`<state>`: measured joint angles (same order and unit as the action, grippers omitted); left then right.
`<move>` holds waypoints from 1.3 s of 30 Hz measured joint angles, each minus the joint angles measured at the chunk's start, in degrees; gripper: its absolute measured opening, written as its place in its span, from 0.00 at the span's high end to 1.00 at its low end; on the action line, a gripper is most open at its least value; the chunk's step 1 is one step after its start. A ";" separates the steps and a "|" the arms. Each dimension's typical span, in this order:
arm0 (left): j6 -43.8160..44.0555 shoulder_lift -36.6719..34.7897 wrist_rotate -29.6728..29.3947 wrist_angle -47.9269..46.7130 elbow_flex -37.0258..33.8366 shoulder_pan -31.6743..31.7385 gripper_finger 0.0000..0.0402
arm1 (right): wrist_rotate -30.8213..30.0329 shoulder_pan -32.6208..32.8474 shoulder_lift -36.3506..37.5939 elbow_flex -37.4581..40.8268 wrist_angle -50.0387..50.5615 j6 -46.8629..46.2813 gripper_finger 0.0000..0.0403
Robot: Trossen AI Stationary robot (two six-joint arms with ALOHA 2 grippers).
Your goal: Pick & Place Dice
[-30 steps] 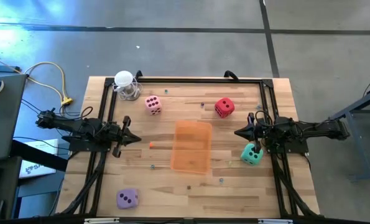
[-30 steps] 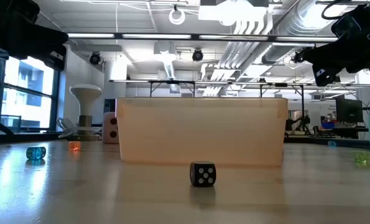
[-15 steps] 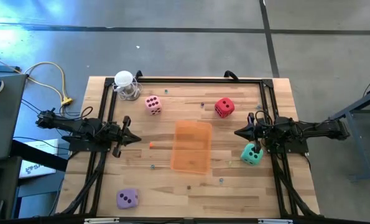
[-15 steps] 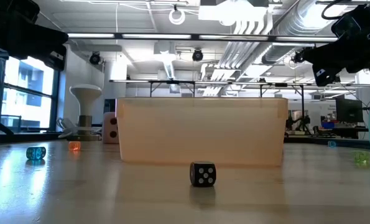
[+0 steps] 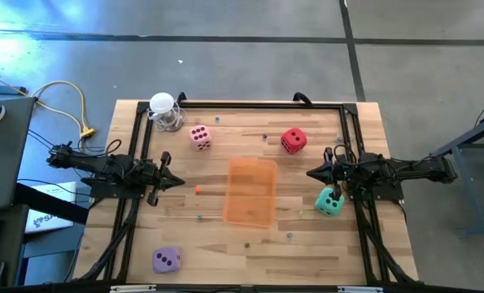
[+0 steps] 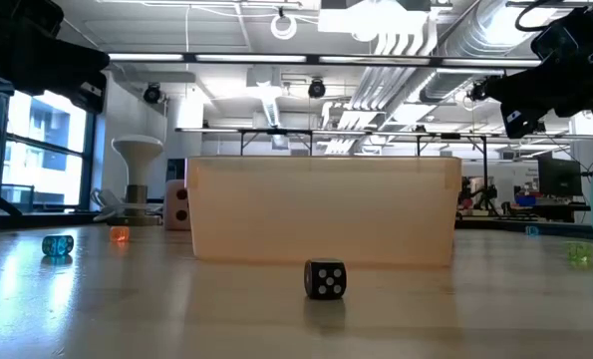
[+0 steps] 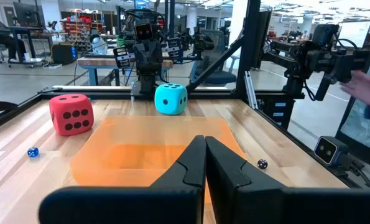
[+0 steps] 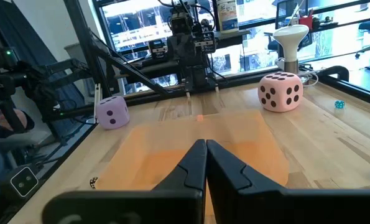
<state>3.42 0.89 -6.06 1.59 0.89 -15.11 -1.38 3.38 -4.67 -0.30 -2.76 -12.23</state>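
Orange tray point(image 5: 250, 191) sits mid-table between both grippers, each pinched shut on nothing. Left gripper point(image 5: 179, 181) has the pink die point(image 5: 199, 137) nearby and the purple die point(image 5: 167, 260) well off. Teal die point(image 5: 329, 201) sits just beside the right gripper point(image 5: 311, 173), red die point(image 5: 294, 140) near.

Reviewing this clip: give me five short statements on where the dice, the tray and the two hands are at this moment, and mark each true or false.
1. The orange tray holds no die. True.
2. The left hand is shut on the pink die. False: it is shut but empty, and the pink die lies apart from it on the table.
3. The red die lies on the right arm's side of the tray. True.
4. The purple die lies inside the tray. False: it lies on the table near the left front corner.
5. The right hand stands open above the teal die. False: it is shut, with the die beside that arm.
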 joint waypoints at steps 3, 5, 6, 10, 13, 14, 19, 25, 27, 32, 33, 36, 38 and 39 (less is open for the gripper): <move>-0.01 0.02 0.01 -0.01 0.00 0.00 1.00 | -0.18 -0.01 0.02 0.00 -0.01 0.00 1.00; -0.01 0.01 0.01 -0.01 0.00 0.00 1.00 | -0.18 -0.02 0.02 -0.01 -0.01 0.00 1.00; 0.00 0.00 -0.01 0.01 0.00 0.00 1.00 | -0.18 -0.02 0.02 0.00 -0.01 0.00 1.00; -0.02 0.00 0.02 -0.01 0.00 0.00 1.00 | -1.90 -0.02 0.01 0.00 -0.01 1.04 1.00; 0.00 0.01 0.00 0.01 0.00 0.00 1.00 | -2.45 0.00 0.02 0.01 -0.01 1.45 1.00; -0.02 0.02 0.02 -0.01 0.00 0.00 1.00 | -2.66 -0.02 0.00 -0.01 -0.01 1.51 1.00; -0.01 -0.01 -0.01 -0.01 0.00 0.00 1.00 | -2.85 -0.02 0.01 -0.01 -0.03 1.51 1.00; -0.01 0.01 0.01 0.32 0.00 0.00 1.00 | -2.23 -0.02 0.02 -0.01 -0.03 1.29 1.00; 0.00 0.00 0.02 0.30 0.00 0.00 1.00 | -1.09 0.00 0.01 0.00 -0.03 0.19 1.00; -0.01 0.02 0.01 0.26 0.00 0.00 1.00 | 0.38 -0.02 0.01 -0.01 -0.62 -0.35 1.00; 0.00 0.02 0.00 0.24 0.00 0.00 1.00 | 2.01 -0.02 0.02 0.00 -0.67 -0.12 1.00; -0.01 0.02 0.01 0.24 0.00 0.00 1.00 | 6.69 0.00 0.00 0.01 -1.93 2.42 1.00; -0.02 0.02 0.02 0.21 0.00 0.00 1.00 | 6.90 -0.02 0.00 -0.01 -3.79 3.26 0.99; 0.00 0.01 0.02 0.21 0.00 0.00 1.00 | 6.82 0.00 0.01 -0.01 -4.39 3.24 0.99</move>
<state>3.42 0.90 -6.04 1.80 0.89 -15.11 5.45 3.38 -4.66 -0.32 -7.15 -8.99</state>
